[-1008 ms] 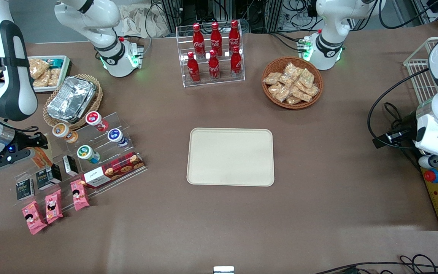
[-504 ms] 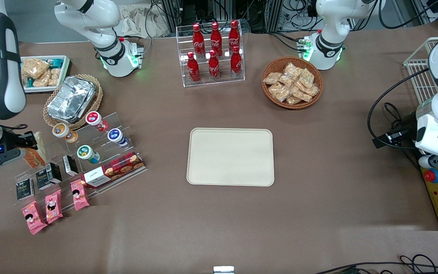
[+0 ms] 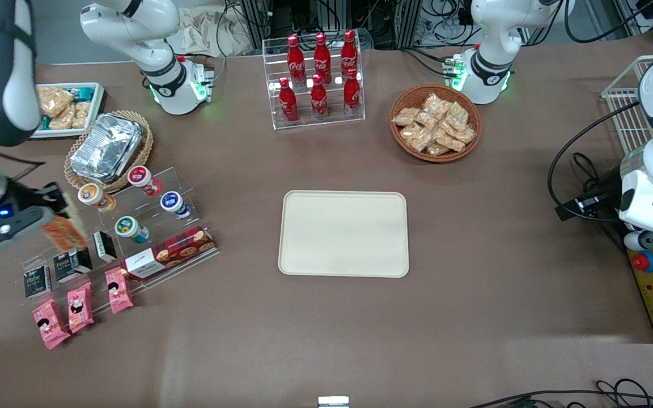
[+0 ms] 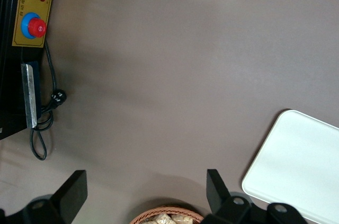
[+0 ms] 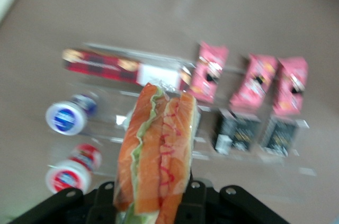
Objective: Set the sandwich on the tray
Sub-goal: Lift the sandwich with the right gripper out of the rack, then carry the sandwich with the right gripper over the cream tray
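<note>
The gripper (image 3: 49, 218) clamps the sandwich (image 5: 156, 150) above the black "FOOD" boxes (image 3: 71, 265) — filling shows only at the wrist; the tray (image 3: 343, 233) lies bare beside Coca-Cola bottles (image 3: 319, 73).

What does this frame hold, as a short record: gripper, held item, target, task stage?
gripper: the gripper is above the acrylic snack stand, jaws shut on the sandwich
held item: sandwich, lifted clear of the stand
target: tray, nothing on it, mid-table toward the parked arm from the stand
task stage: picked up, not yet carried to the tray
</note>
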Available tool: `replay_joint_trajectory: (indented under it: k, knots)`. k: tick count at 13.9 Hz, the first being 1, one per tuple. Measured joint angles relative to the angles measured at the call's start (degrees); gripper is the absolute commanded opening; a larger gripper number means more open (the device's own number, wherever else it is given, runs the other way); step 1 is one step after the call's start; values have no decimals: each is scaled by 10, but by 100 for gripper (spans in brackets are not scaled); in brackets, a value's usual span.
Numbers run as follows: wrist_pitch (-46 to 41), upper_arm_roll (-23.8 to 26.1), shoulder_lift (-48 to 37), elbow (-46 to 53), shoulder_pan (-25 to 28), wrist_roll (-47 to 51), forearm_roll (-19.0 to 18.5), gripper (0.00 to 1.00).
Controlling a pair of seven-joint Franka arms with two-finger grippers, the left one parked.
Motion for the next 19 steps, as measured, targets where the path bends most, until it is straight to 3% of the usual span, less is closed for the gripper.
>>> replay_joint_trajectory:
  k: [4,7,11,15,19]
  knots:
    - [0,4,21,8,122,41,18,40]
    - [3,5,81,55,192,51,80,40]
    - [94,19,171,114,221,50,119,40]
    - [220,67,247,127,232,50,120,40]
    - [300,70,301,133,274,49,116,40]
